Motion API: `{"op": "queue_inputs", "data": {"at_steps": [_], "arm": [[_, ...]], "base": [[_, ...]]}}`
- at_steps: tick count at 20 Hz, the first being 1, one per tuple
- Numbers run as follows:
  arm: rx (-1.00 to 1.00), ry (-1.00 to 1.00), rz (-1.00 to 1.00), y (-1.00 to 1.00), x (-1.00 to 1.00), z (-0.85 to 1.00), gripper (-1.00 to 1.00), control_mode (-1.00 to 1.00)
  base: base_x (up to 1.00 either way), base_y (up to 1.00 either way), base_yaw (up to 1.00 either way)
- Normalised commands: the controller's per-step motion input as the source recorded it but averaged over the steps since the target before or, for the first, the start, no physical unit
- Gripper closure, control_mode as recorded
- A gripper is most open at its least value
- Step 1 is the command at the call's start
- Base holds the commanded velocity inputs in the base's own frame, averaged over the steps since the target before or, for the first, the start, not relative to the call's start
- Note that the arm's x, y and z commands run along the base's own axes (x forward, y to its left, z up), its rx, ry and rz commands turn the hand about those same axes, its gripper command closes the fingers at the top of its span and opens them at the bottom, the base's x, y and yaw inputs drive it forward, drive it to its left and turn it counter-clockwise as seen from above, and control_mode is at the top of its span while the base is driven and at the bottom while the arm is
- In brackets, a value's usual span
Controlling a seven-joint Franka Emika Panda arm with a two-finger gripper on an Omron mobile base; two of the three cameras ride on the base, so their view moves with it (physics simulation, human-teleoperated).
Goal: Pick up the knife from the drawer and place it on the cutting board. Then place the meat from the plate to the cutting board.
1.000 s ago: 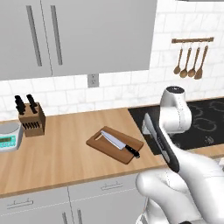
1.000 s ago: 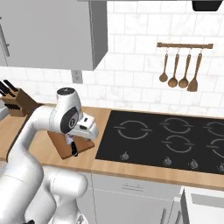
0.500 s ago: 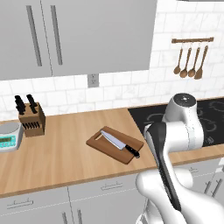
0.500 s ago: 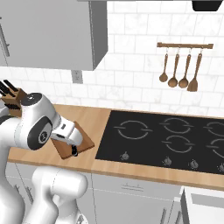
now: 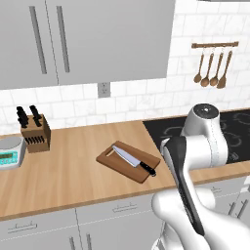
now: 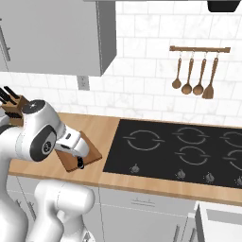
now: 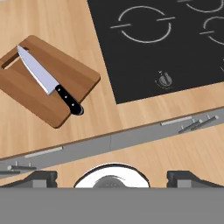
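Resting on cutting board — knife

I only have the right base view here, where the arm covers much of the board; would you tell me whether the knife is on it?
Observer: Yes, the knife lies diagonally on the cutting board, handle toward the counter's front edge.
Operator: Thank you. What stands further left on the counter?
Observer: A kitchen scale sits beside the knife block.
Operator: And the gripper?
Observer: Its fingertips stand apart, holding nothing, above the counter's front edge.
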Motion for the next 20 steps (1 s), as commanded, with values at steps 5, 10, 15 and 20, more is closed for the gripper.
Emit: {"op": "queue_inputs", "data": {"at_steps": [5, 10, 15, 20], "arm": [[0.0, 0.0, 0.0, 0.0, 0.0, 0.0, -1.0, 1.0], [0.0, 0.0, 0.0, 0.0, 0.0, 0.0, -1.0, 1.0], [0.0, 0.0, 0.0, 0.0, 0.0, 0.0, -1.0, 1.0], [0.0, 0.0, 0.0, 0.0, 0.0, 0.0, -1.0, 1.0]], "base": [[-0.28, 0.15, -0.24], [-0.53, 0.05, -0.84], [-0.41, 0.0, -0.9], [-0.43, 0.0, -0.9]]}}
